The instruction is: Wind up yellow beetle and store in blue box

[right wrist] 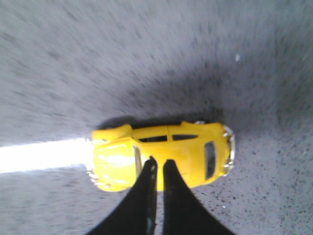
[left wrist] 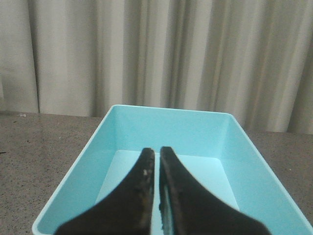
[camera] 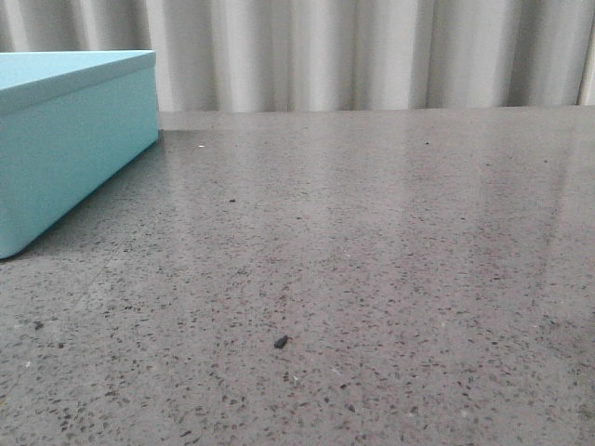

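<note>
Yellow glossy toy beetle car (right wrist: 161, 154) lies on the speckled grey stone surface (right wrist: 73, 63) under the right pincer (right wrist: 159, 166), whose tips are pressed together and holding nothing. Descending so, it could push the car away. The left pincer (left wrist: 156, 154), also pressed together, hovers over the open turquoise-blue box (left wrist: 244, 147).

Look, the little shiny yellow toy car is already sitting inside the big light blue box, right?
Not quite. The little shiny yellow toy car is on the speckled grey table, as the right wrist view shows. The left wrist view shows the big light blue box with nothing visible inside.
</note>
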Available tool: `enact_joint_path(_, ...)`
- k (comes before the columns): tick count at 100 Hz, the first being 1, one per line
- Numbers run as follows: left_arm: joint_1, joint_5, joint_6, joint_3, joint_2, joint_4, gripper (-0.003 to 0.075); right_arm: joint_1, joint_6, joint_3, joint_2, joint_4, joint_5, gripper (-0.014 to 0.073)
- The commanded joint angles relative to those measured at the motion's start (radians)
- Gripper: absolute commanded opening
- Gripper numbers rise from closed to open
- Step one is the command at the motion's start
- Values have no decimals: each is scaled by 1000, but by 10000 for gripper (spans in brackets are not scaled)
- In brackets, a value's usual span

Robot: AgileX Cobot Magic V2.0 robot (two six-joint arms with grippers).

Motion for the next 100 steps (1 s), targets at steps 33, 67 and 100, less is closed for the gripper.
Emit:
enact_joint_path(33,1,-79,-3,-35,17,-3,-21,-6,-10,-127,-193,56,5,-61)
enact_joint_path(67,1,-79,-3,-35,17,-7,-21,-4,-18,-127,-195,112,-22,-61)
enact_joint_path(100,1,-114,-3,-37,17,-7,-21,-3,-59,-127,-280,140,-113,-61)
